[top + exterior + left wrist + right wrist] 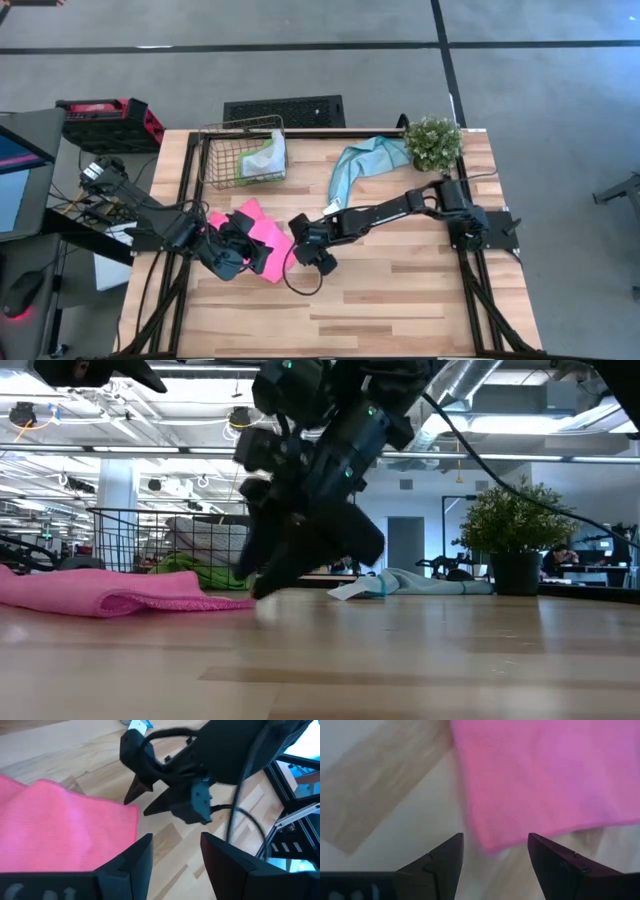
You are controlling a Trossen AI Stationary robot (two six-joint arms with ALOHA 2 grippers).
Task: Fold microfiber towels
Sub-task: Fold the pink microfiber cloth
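Both pincers are sitting partly open with nothing in them. The left pincer (pixel 243 250) is hanging right over the pink towel (pixel 262 240), and the right pincer (pixel 303 243) is hovering just off that towel's right-hand corner, tips close to the wood. The two are nearly nose to nose, and that's what I'm worrying about most: if both are closing in on the same corner, fingers could be knocking into each other or one could be dragging the cloth out from under the other.

The pink towel is lying bunched, partly doubled over, a bit left of the middle of the table (pixel 400 300). Since it's limp and lumpy, a pinch may be catching only the top layer, so any fold is probably coming out crooked.

Further out, the teal towel (pixel 360 162) is lying crumpled near the back edge, touching the potted plant (pixel 433 143) at the back right corner, so a sloppy reach there could be tipping the plant. A green towel (pixel 262 160) is sitting in the wire basket (pixel 215 150) by the back left.
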